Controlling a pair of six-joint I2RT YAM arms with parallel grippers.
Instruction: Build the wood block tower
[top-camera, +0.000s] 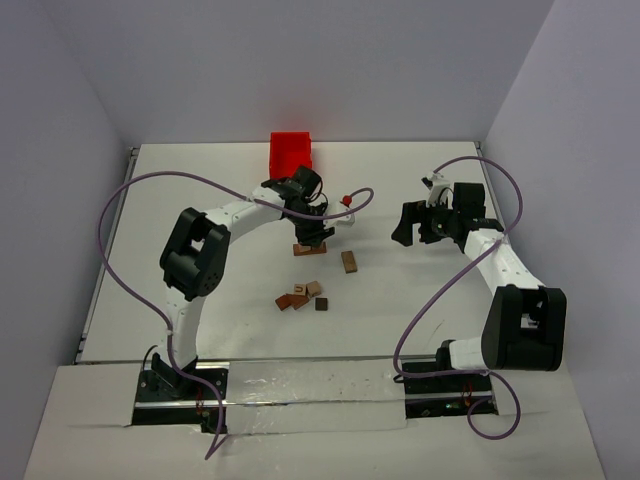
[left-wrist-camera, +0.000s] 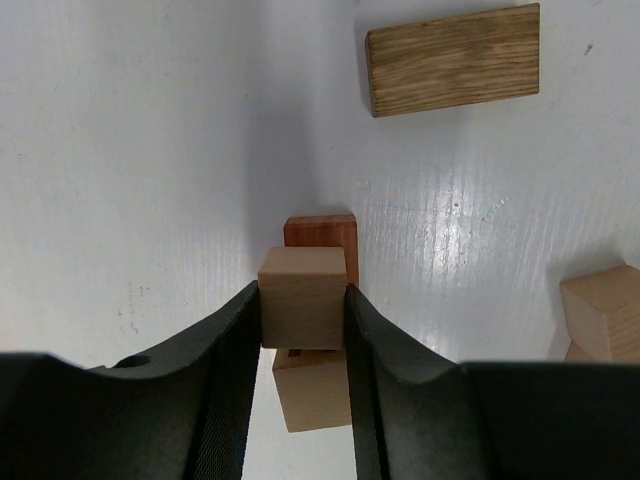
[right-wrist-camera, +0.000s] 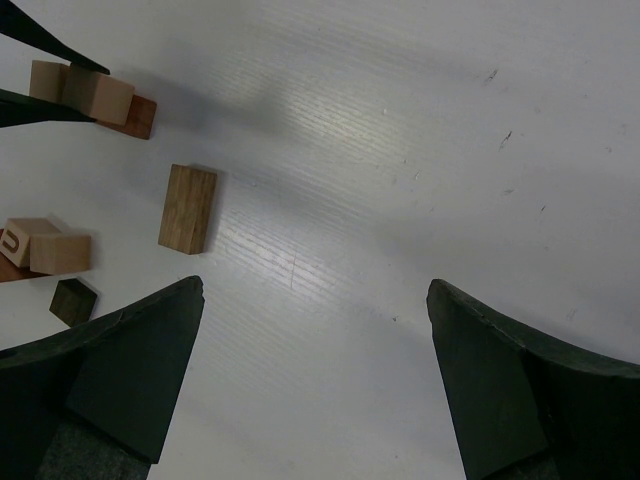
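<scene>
Left pincer (left-wrist-camera: 303, 290) clamped on light tan cube (left-wrist-camera: 303, 315), jaws snug on both sides; held right at wood block tower (top-camera: 310, 249), i.e. reddish-brown flat block (left-wrist-camera: 322, 230) w/ 2nd tan cube (left-wrist-camera: 312, 395) lower, nearer the wrist; touching or not: cannot tell; prob. needs only a straight drop. Right pincer (right-wrist-camera: 315, 370) wide open, holding nothing, well apart to tower's right; much nearer for left arm. Brown plank (left-wrist-camera: 452, 60) beyond, long axis crosswise.
</scene>
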